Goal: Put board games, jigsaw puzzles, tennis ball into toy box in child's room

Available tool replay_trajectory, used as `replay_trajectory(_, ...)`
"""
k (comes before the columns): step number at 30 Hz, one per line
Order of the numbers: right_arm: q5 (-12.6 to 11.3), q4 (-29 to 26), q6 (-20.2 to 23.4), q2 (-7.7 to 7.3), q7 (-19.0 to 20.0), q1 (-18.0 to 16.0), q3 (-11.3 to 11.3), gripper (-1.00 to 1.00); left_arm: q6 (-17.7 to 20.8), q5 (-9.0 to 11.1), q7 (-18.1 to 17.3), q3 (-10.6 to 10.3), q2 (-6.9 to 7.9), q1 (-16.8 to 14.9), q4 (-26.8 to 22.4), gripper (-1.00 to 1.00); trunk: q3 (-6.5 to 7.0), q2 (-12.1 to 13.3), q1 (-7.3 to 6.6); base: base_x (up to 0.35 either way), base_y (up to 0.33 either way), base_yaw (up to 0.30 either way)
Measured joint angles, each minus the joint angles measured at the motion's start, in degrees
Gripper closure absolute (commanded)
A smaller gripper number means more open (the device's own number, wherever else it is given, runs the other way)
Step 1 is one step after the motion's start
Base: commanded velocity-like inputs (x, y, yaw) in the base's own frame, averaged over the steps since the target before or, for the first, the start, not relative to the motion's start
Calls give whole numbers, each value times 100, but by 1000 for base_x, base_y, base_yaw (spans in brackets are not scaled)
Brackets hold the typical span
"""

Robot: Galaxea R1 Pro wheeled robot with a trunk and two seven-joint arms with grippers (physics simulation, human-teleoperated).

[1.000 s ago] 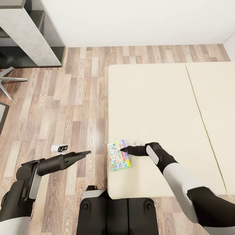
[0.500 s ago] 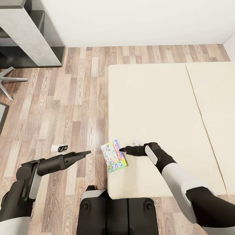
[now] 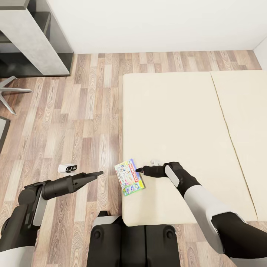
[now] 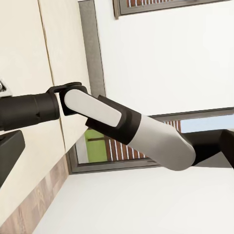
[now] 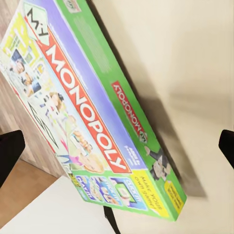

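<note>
Green Monopoly board game [image 3: 129, 177] lies tilted, overhanging the beige bed's [image 3: 178, 122] left edge.

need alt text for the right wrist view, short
A green Monopoly board game lies tilted at the edge of a beige bed, one side overhanging the wood floor. The right gripper's dark fingertips sit spread at both sides of the picture.

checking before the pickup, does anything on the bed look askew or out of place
Yes: the Monopoly board game sits skewed at the bed corner, its left end overhanging the mattress edge above the wood floor. The right gripper is at its right side, fingers apart.
</note>
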Motion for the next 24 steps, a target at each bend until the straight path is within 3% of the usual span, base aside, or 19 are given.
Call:
replay_trajectory(9,0,0,0,-2,17,0,1,-100,0,0,0,24,-1,0,-1,-100,0,0,0,0,0,0)
replay_trajectory(13,0,-1,0,6,17,0,6,-100,0,6,0,213,-4,0,0,-100,0,0,0,0,0,0)
replay_trajectory(18,2,-5,0,11,10,0,10,-100,2,7,0,264,-4,0,0,-100,0,0,0,0,0,0)
replay_trajectory(24,0,-5,1,9,9,0,163,-100,4,7,0,271,-4,0,0,-100,0,0,0,0,0,0)
